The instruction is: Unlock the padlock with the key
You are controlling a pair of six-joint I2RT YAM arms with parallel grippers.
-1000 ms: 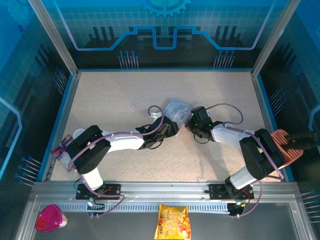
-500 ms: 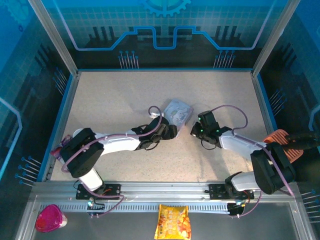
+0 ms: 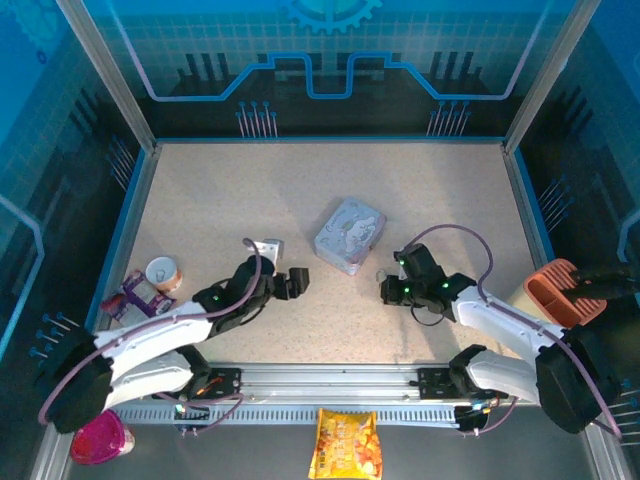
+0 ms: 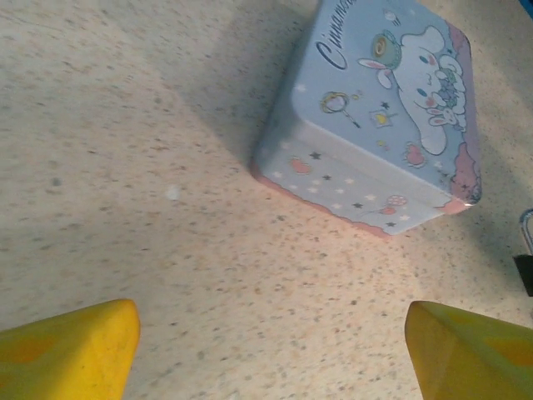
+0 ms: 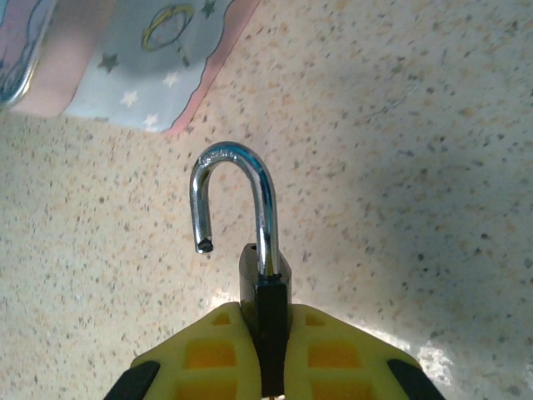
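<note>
1. The padlock (image 5: 265,271) is clenched by its body in the right jaws, near the tin (image 4: 375,125) — shackle open at one end
2. It is best set down gently on the counter (image 3: 250,200) — the left jaws are spread, empty

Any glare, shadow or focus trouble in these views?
Right wrist: padlock sharp, shackle glinting, glare patch on the table at bottom right. Left wrist: tin crisp, soft shadow at its upper left. Top external: evenly lit, no blur.
</note>
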